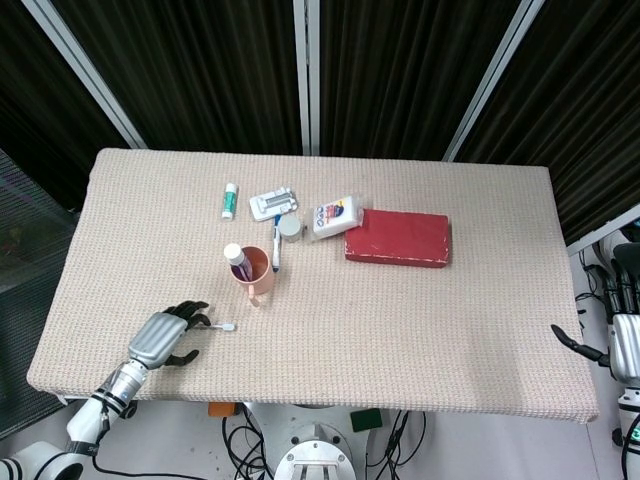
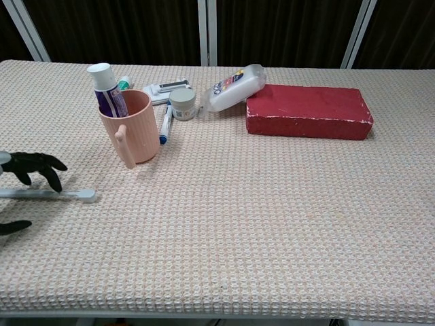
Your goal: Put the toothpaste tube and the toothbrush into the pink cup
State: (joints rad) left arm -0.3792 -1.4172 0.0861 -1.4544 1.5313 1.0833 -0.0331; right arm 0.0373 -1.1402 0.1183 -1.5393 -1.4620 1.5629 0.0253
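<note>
Head view: left hand point(image 1: 165, 337) fingers spread over one toothbrush point(image 1: 217, 326) handle, no grip. One toothpaste tube point(image 1: 236, 260) upright inside one pink cup point(image 1: 256, 274). Right hand point(image 1: 618, 340) off table, fingers' state unclear.

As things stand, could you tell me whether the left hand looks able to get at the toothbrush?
Probably yes: the left hand hovers right over the handle of the toothbrush, fingers spread, with nothing between them. The pink cup stands apart, farther back.

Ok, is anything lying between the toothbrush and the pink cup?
Nothing visible. The toothbrush lies flat under the left hand, and bare table separates its head from the pink cup, which already holds the toothpaste tube.
</note>
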